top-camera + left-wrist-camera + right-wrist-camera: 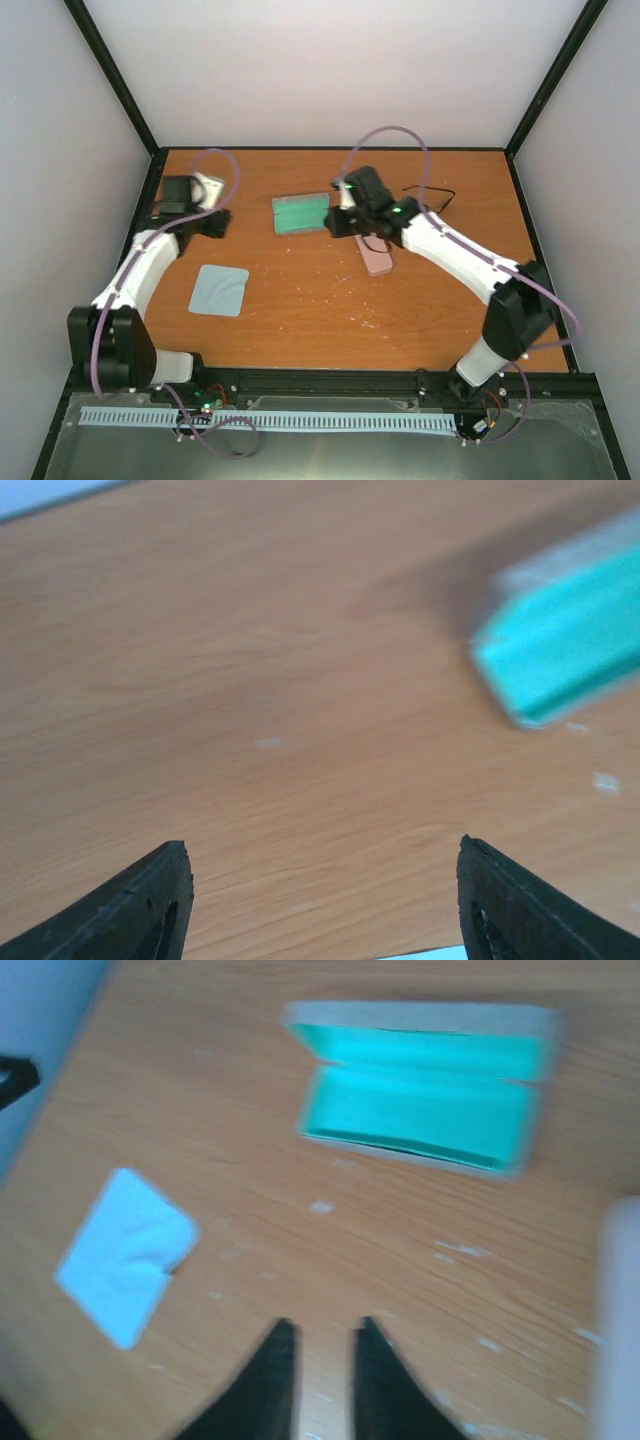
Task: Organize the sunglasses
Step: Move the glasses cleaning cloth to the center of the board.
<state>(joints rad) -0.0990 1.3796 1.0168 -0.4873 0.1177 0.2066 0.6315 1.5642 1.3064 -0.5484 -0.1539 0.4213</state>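
The sunglasses (432, 195) show only in the top view, as thin black lines on the table at the back right, behind my right arm. My right gripper (338, 222) hovers at the right end of an open grey case with a green lining (300, 212). In the right wrist view its fingers (325, 1328) stand a narrow gap apart with nothing between them, and the case (425, 1090) lies ahead. My left gripper (222, 222) is left of the case, wide open and empty (322, 845) over bare wood. The case's corner (560, 650) shows blurred in that view.
A pink closed case (378, 258) lies under my right forearm. A light-blue cloth (220, 290) lies front left, and also shows in the right wrist view (125, 1250). Black frame posts and white walls bound the wooden table (330, 330).
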